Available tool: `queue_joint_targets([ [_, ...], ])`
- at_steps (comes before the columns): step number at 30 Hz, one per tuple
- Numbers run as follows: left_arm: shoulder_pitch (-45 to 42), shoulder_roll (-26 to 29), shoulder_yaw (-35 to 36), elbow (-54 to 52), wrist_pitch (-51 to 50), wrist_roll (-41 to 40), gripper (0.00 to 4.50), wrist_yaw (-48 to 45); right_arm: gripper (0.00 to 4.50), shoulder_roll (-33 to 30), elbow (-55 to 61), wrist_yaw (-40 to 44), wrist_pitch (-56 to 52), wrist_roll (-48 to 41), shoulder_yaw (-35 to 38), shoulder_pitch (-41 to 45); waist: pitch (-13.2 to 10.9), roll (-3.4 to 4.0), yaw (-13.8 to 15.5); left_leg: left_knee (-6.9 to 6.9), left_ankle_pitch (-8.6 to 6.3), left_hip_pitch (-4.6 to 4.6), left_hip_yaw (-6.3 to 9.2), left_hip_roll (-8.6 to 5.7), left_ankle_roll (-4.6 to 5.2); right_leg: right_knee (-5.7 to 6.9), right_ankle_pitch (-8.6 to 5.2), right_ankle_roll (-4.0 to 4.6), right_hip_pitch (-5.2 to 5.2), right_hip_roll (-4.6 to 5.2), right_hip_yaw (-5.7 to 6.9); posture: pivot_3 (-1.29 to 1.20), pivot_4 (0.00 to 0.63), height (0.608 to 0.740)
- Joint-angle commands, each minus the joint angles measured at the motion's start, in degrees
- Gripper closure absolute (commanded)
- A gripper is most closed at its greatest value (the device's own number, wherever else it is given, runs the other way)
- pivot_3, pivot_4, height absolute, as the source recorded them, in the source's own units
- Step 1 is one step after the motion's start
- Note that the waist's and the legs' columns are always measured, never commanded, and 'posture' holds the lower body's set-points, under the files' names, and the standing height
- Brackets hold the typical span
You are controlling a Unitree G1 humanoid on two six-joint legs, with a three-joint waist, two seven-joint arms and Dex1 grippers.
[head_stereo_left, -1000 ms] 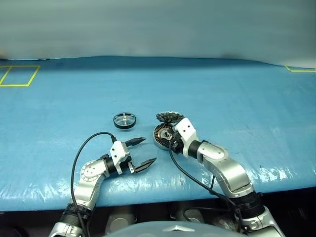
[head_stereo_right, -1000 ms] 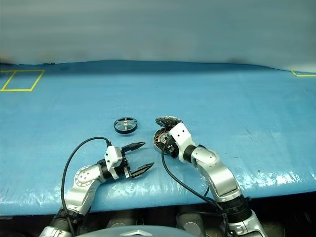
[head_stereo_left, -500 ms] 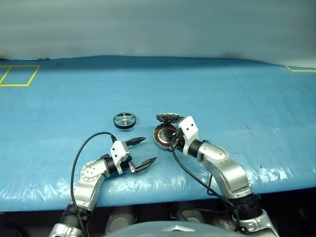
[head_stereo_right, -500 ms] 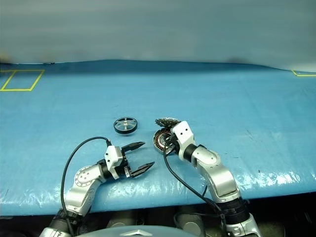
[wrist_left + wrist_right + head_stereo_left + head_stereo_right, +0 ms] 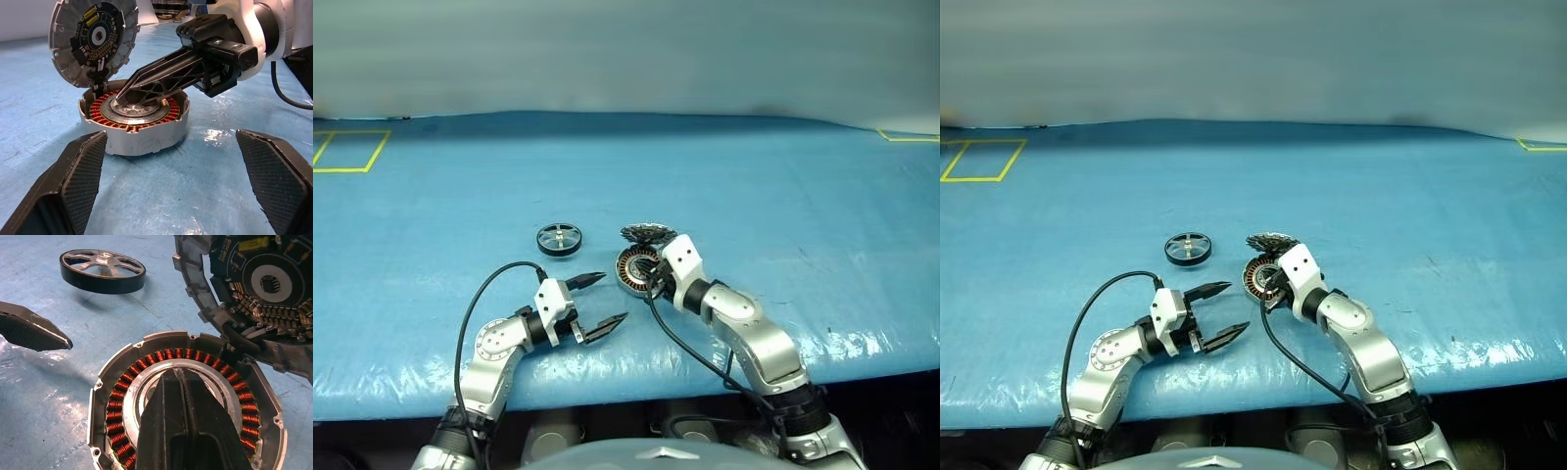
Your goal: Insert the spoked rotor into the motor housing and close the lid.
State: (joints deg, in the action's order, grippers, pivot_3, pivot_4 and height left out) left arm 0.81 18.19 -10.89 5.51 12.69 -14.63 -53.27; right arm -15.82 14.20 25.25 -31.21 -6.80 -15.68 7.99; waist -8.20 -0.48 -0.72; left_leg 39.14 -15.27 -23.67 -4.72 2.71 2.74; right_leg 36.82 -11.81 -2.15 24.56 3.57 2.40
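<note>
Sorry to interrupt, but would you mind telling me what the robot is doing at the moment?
It is assembling a small motor on the blue table. The housing sits with its lid swung up and open, circuit board showing. The right gripper is shut, its fingertips reaching down into the centre of the housing, inside the copper windings. The left gripper hangs open just short of the housing, holding nothing. The rotor lies on the table to the left, not yet inserted.

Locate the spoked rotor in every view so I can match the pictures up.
Left eye view: spoked rotor, flat on the blue table, left of the motor housing.
Right eye view: same spot.
Left wrist view: not in it.
Right wrist view: upper left, beyond the housing.
Shared landmark: the copper-wound motor housing.
</note>
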Motion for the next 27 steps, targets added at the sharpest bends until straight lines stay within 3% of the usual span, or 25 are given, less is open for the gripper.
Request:
queue_joint_targets([
  [1, 0.08, 0.0, -0.54, -4.06, -0.99, -0.09, 0.0, 0.78, 4.47, -0.29, -2.4, -1.25, -1.81, 2.81, -2.06, 0.24, 0.01, -0.01, -0.01, 0.0, 0.0, 0.01, 0.0, 0.0, 0.0, 0.0, 0.0, 0.0, 0.0, 0.0, 0.0, 0.0, 0.15, 0.74],
  [5, 0.28, 0.0, -1.15, -6.9, -3.14, 0.15, 0.0, 2.06, 4.47, -1.9, -5.46, -3.16, -4.72, 7.51, -4.47, 0.97, 0.06, -0.03, -0.01, 0.01, 0.0, 0.11, 0.0, 0.0, -0.01, 0.0, 0.0, 0.01, 0.01, 0.02, 0.0, 0.0, 0.15, 0.74],
  [16, 0.4, 0.38, -1.0, -7.41, -4.09, -0.21, 0.0, 2.61, 4.47, -2.22, -7.54, -3.03, -5.16, 10.35, -7.61, -1.06, 1.0, -0.17, 0.01, -0.01, 0.0, 0.32, 0.03, 0.03, -0.02, -0.03, -0.02, 0.04, -0.04, 0.09, 0.04, 0.0, 0.15, 0.74],
  [23, -0.03, 0.41, -0.23, -2.91, -1.16, -0.26, 0.0, 1.11, 4.47, 3.19, -2.86, -1.11, 0.73, 2.13, -0.26, -3.13, 1.12, -0.15, 0.01, -0.02, -0.01, 0.3, 0.06, 0.03, -0.03, -0.03, -0.03, 0.05, -0.02, 0.14, 0.08, 0.0, 0.15, 0.74],
  [27, -0.09, 0.58, -0.5, -2.06, -0.51, -0.02, 0.0, 0.6, 4.47, 2.46, -2.32, 0.56, 1.02, 2.01, -1.27, -3.34, 1.08, -0.13, -0.09, -0.05, -0.01, 0.17, 0.03, 0.03, -0.01, -0.06, -0.02, 0.07, 0.11, 0.14, 0.07, 0.0, 0.15, 0.74],
])
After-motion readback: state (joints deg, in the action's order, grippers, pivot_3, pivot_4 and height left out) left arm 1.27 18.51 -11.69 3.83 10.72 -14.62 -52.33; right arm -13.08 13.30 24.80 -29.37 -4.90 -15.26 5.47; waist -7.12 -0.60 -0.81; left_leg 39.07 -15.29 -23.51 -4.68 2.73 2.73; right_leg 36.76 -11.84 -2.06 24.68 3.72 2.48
